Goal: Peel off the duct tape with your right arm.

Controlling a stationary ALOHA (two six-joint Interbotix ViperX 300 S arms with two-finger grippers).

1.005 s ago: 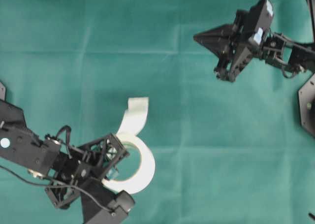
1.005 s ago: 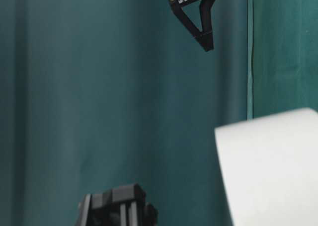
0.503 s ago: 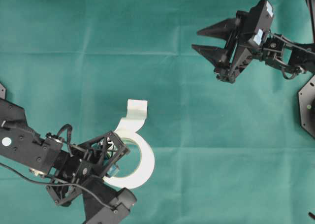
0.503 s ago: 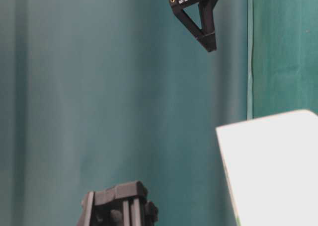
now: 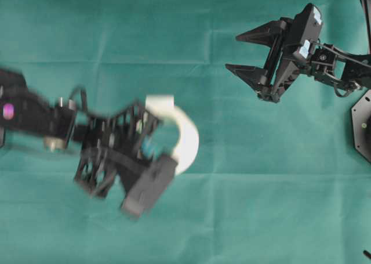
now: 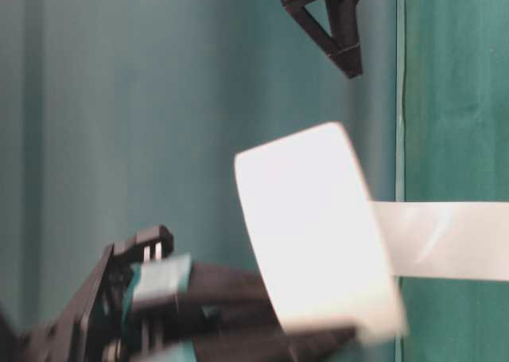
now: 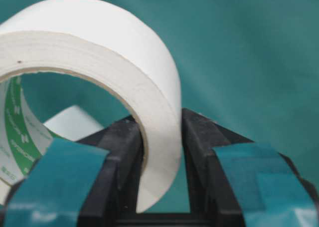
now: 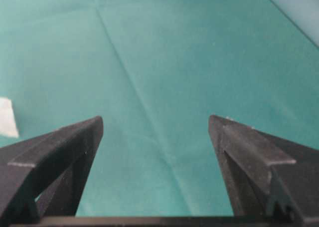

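Green cloth over whole counter (image 5: 174, 20), faint fold creases crossing it in the overhead and right wrist views; same green as backdrop in the table-level view. Left claw (image 7: 162, 137) clamped on the duct tape (image 5: 186, 137): in the left wrist view, the roll's white wall pinched between two black fingers (image 7: 117, 157), one inside the ring, one outside, teal padding on both. Greenish printed core visible on the inner face of the roll in that view. Roll held roughly flat, ring opening facing the wrist camera. Overhead: left arm (image 5: 35, 116) and claw motion-blurred, left of centre, roll at the claw's right end, only a white arc of it showing past the lattice frame. Table-level: roll large and close in frame, loose white strip (image 6: 441, 239) running level from behind it to the right edge. The roll is clear of the cloth. Right arm (image 5: 324, 58) at upper right of overhead view, well apart from the tape, white and light-blue stickers on its wrist block. Right claw (image 5: 246, 54) spread wide, nothing between its two pointed fingers (image 5: 255, 35), tips aimed left toward the centre of the cloth. Right wrist view: both finger tips wide apart, bare green cloth between them, small white scrap (image 8: 7, 118) at the left edge, too cropped to identify.
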